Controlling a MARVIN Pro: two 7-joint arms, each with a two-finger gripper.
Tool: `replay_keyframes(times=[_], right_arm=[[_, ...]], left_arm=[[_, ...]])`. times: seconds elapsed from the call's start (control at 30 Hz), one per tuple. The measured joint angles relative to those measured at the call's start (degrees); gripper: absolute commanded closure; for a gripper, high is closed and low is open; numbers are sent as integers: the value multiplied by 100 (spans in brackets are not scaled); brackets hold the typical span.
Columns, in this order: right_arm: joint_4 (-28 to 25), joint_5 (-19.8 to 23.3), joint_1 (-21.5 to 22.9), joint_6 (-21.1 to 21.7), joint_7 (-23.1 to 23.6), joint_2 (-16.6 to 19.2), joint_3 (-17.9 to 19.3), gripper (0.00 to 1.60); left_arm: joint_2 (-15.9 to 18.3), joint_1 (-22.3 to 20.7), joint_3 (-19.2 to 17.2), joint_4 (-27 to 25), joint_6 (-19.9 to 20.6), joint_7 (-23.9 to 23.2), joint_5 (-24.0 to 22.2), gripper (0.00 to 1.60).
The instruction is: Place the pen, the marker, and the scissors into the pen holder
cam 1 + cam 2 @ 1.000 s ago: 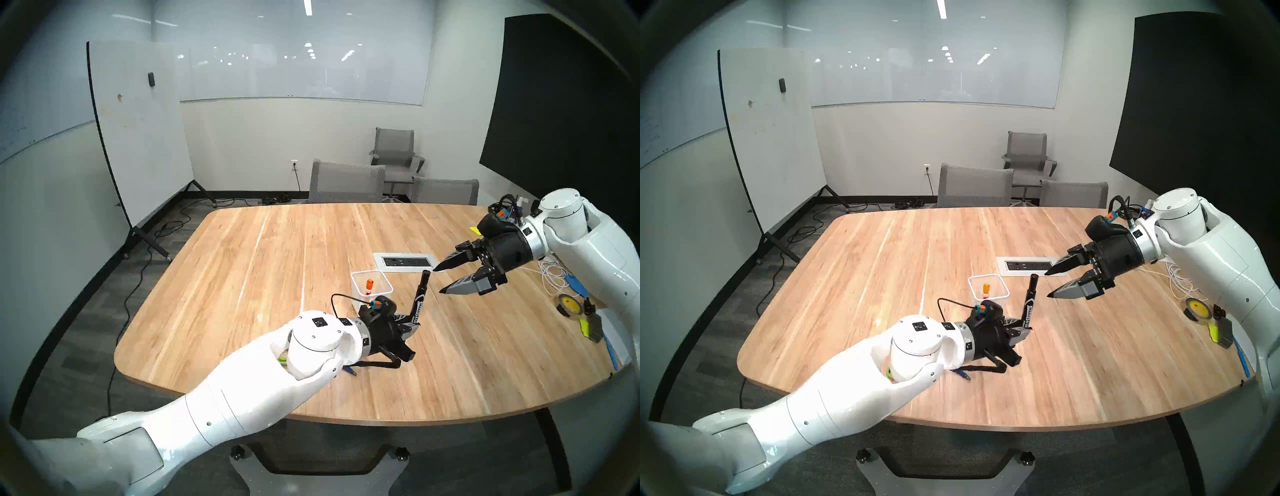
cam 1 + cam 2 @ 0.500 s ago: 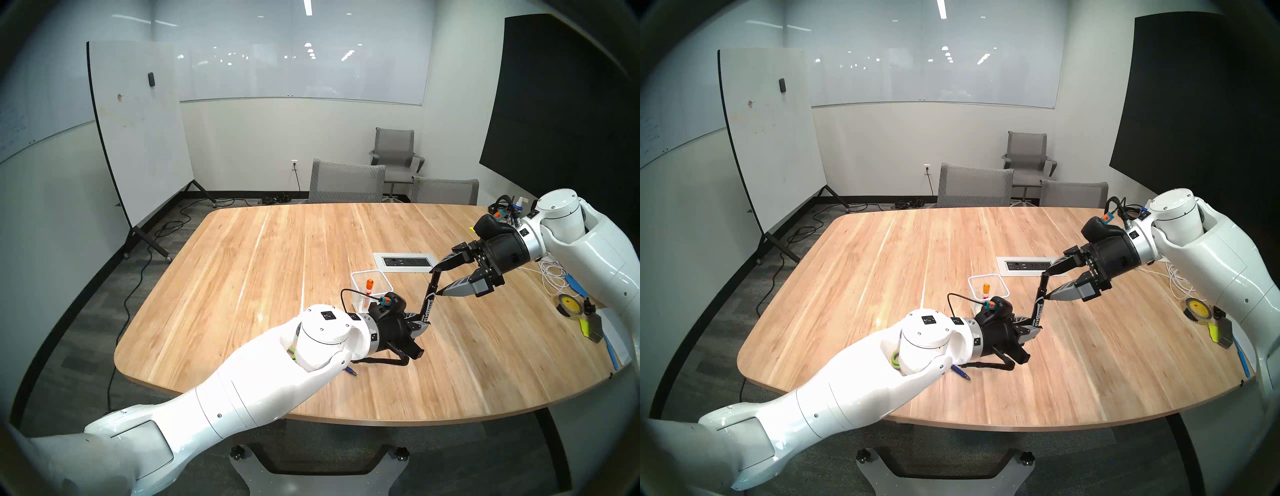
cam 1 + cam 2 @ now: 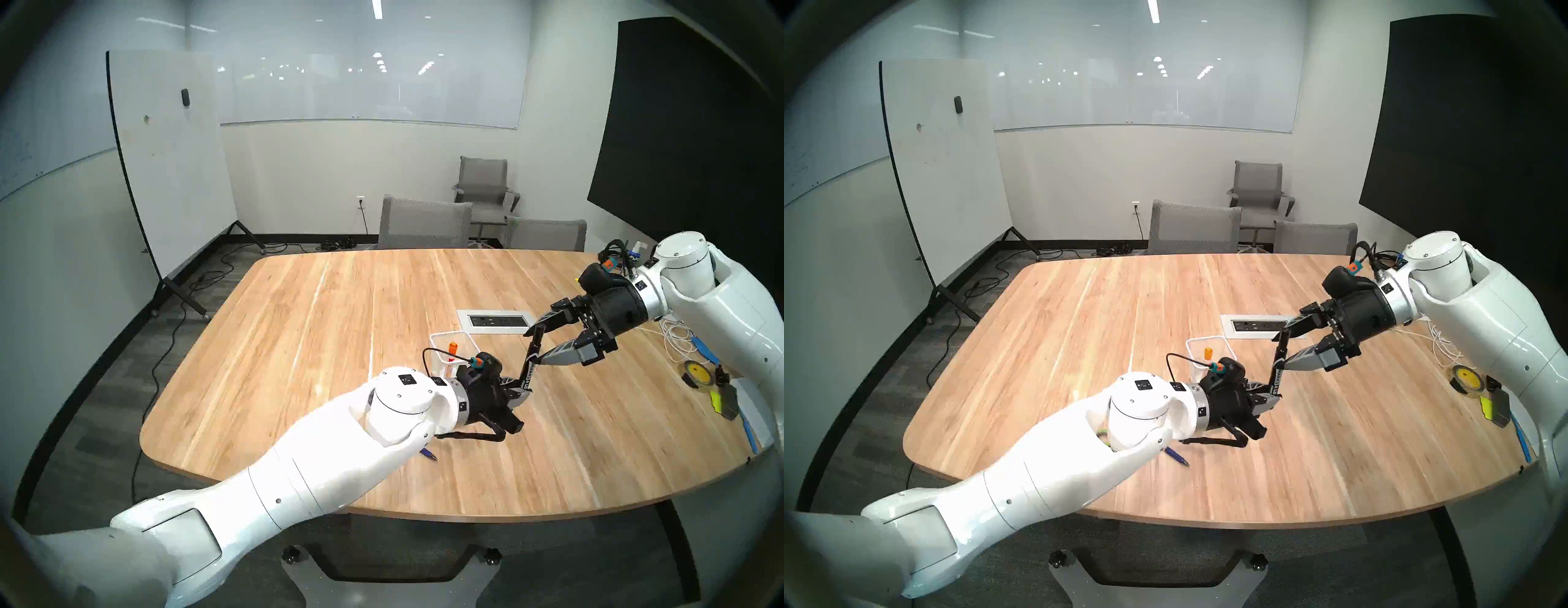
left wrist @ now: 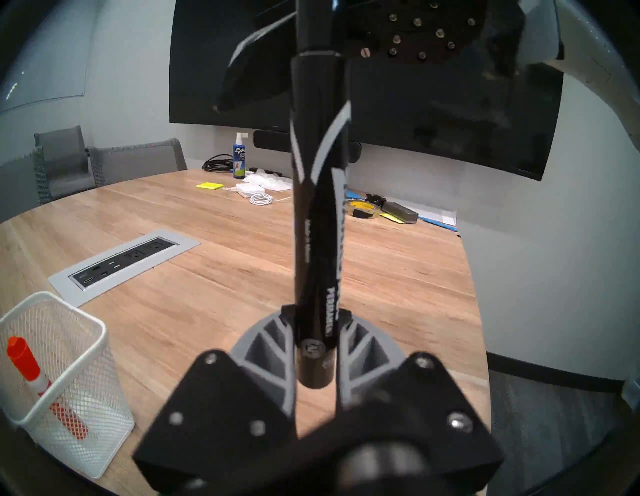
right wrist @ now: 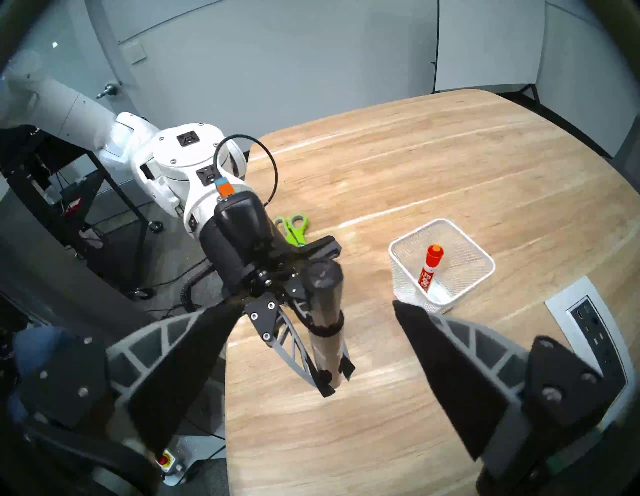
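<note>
My left gripper (image 3: 524, 388) (image 4: 317, 311) is shut on the bottom end of a thick black marker (image 3: 532, 358) (image 4: 318, 207), which stands tilted above the table. The marker's (image 5: 325, 311) top end sits between the fingers of my open right gripper (image 3: 535, 348) (image 5: 316, 304), and neither finger clearly touches it. The white mesh pen holder (image 3: 441, 337) (image 5: 485, 263) stands just left of both grippers, with an orange-capped marker (image 5: 429, 266) inside. The blue pen (image 3: 429, 454) lies near the front edge under my left arm. Green-handled scissors (image 5: 294, 228) lie behind my left wrist, mostly hidden.
A grey power outlet panel (image 3: 496, 320) is set into the table behind the holder. A tape roll (image 3: 695, 373), white cables (image 3: 679, 339), sticky notes and a spray bottle (image 4: 239, 156) crowd the right end. Grey chairs (image 3: 424, 225) stand at the far edge.
My left arm carried the black marker rightward and tilted it, so its top now sits between the right gripper's fingers. The right gripper edged left toward it and stayed open.
</note>
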Motion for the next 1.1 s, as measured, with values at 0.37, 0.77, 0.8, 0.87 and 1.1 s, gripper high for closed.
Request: replay_keyframes(times=[0.37,0.77,0.8,0.87,1.1], right_arm=[[41,28,48,-28,28,13,-83,88],[160,37,114,-68,61,13,-126,160],[165,37,121,-73,66,13,-131,160],[169,37,129,-82,74,13,-139,160],[167,48,142,-103,106,14,-187,160]], left_arm=[[-159,-119,0,185,-129,-75,32,160],[-233,-136,6,254,-181,-140,68,160],[-238,-136,6,260,-185,-145,68,152],[-248,-135,5,268,-191,-147,68,15],[-276,-130,-42,293,-209,-138,0,0]])
